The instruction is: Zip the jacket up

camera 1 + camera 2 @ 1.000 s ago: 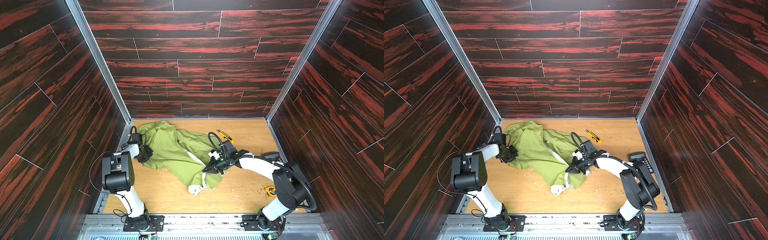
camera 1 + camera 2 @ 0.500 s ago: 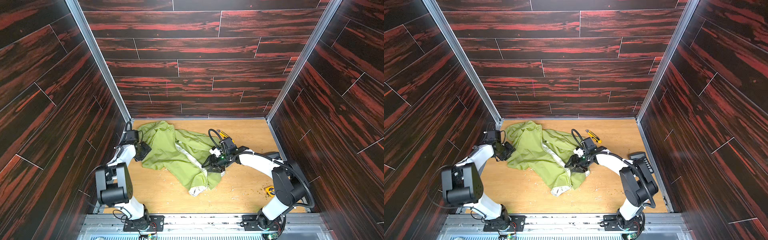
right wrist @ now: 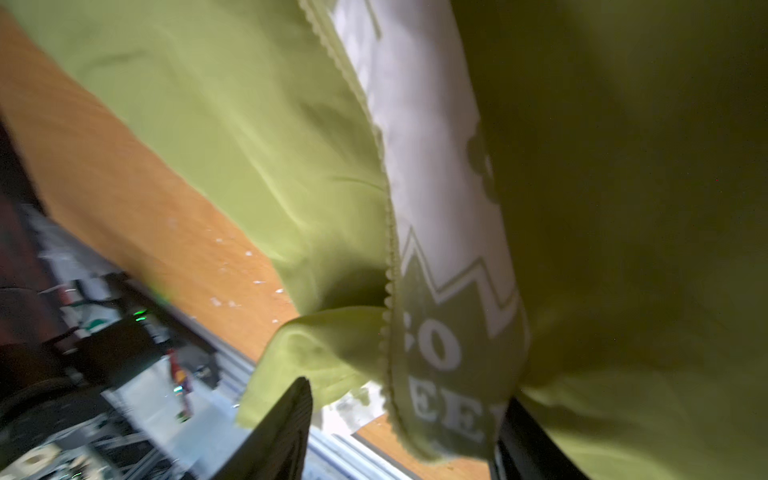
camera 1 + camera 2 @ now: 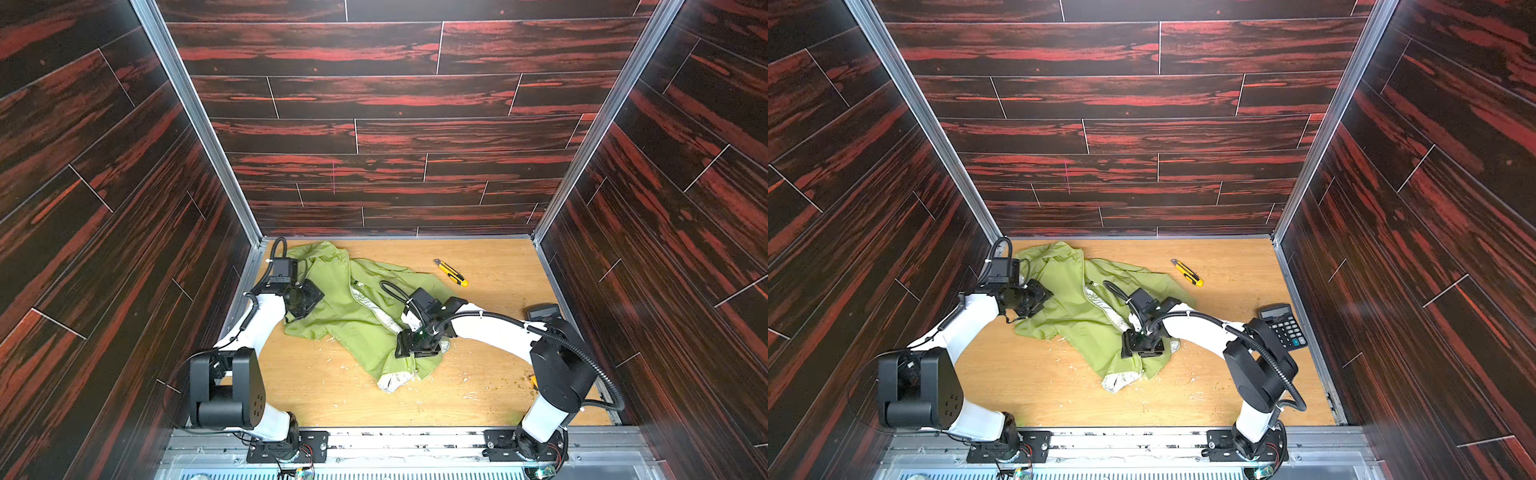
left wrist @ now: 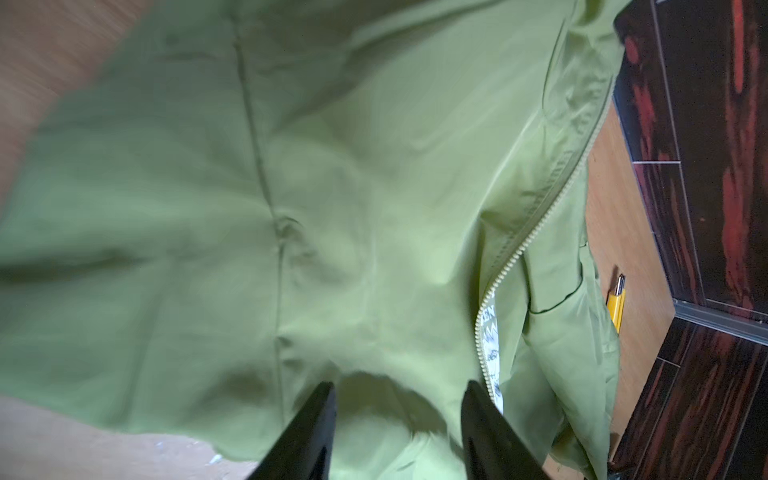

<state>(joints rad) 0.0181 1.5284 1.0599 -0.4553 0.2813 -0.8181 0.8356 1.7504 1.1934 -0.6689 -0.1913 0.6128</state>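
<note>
Release: left pincer [image 5: 399, 386] and right pincer [image 3: 405, 390] have just opened, jaws apart, gripping nothing; jacket [image 4: 345, 307] lies slack under both, front still gaping, so zipping likely needs a fresh grip.

The jacket [image 4: 332, 299] is lime green, and its lining [image 3: 415, 124] is white with green zigzags and white lettering. The zipper teeth [image 5: 515, 257] are pale cream. The desk [image 4: 478, 374] is light orangey wood, the walls [image 4: 374, 104] are dark brown with red streaks. The knife [image 4: 452, 274] is yellow and black, the calculator [image 4: 1283, 326] is black, and the arms [image 4: 490, 328] are white with black joints.
</note>
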